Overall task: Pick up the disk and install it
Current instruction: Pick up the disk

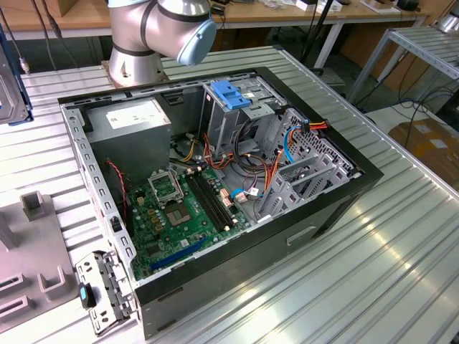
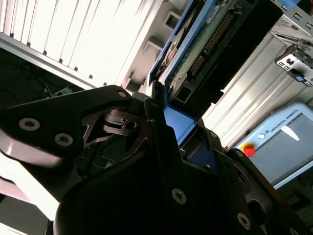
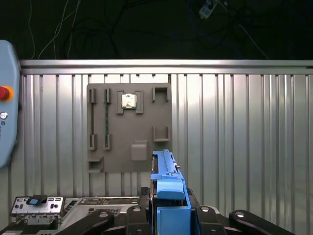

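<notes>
The gripper (image 3: 168, 218) has the disk (image 3: 166, 171) by one end, with the jaws clamped on its blue-framed edge. In the second wrist view the green circuit board of the disk (image 2: 205, 44) is turned outward. The disk is held clear of the ribbed metal counter (image 3: 234, 122), with a grey fixture plate (image 3: 129, 127) beyond it. The open computer case (image 1: 215, 186) lies on the counter.

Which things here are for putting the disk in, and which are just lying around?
For the job:
disk, held in the gripper
open computer case
metal drive cage inside it

Just lying about:
grey holder plate
metal bracket on the table
control pad with a red button
</notes>
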Controlling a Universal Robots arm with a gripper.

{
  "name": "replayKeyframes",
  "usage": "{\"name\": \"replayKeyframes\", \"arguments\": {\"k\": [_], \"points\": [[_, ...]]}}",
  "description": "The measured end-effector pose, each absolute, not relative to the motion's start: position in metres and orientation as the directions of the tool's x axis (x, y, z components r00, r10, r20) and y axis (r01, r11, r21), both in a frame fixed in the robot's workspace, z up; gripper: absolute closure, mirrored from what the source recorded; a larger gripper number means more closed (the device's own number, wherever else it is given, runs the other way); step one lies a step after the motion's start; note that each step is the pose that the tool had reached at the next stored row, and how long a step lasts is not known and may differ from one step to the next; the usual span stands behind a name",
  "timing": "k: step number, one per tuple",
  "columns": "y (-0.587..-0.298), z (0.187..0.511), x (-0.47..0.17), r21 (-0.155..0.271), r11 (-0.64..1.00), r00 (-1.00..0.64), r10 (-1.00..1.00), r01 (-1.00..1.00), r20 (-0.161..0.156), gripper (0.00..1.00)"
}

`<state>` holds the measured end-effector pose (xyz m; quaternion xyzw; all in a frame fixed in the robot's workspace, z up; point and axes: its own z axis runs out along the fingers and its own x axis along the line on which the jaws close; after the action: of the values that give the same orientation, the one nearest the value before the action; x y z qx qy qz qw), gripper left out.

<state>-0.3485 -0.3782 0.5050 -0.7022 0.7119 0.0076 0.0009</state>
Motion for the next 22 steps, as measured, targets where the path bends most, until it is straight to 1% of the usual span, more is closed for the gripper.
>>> {"name": "replayKeyframes", "arguments": {"k": [22], "points": [[-0.379,0.505,-0.306,0.01,0.014,-0.014,-1.0,-1.0,-0.012,0.63]]}}
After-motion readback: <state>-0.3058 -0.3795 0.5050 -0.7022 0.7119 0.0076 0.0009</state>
